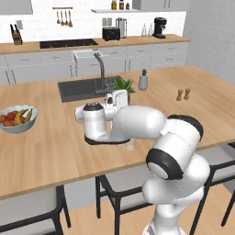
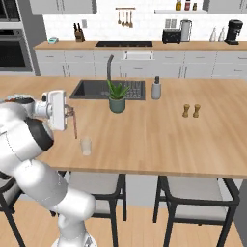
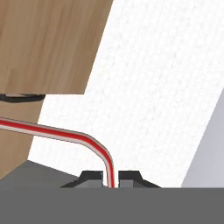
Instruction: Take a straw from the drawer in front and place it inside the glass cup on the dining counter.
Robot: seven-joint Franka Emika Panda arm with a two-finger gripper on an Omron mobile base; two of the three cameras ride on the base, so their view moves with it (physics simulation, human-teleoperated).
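Observation:
My gripper (image 2: 71, 112) hovers above the dining counter (image 2: 159, 144) near its front left, shut on the straw (image 2: 75, 126). The straw is thin and red and hangs down from the fingers. Its lower end is just left of the glass cup (image 2: 86, 145), about level with the rim. The cup is small and clear and stands upright near the counter's front edge; it peeks out under my forearm (image 1: 131, 146). In the hand view the red-and-white straw (image 3: 65, 133) rises between the dark fingertips (image 3: 92, 176) and bends off to the left. The drawer is open in the back cabinets beyond the sink.
A potted plant (image 2: 116, 102) stands behind the cup, with the dark sink (image 2: 94, 89) and faucet (image 2: 110, 65) beyond. A soap dispenser (image 2: 156, 89) and two shakers (image 2: 190, 111) are to the right. A fruit bowl (image 1: 17, 120) sits far left. Black stools (image 2: 193, 193) line the front edge.

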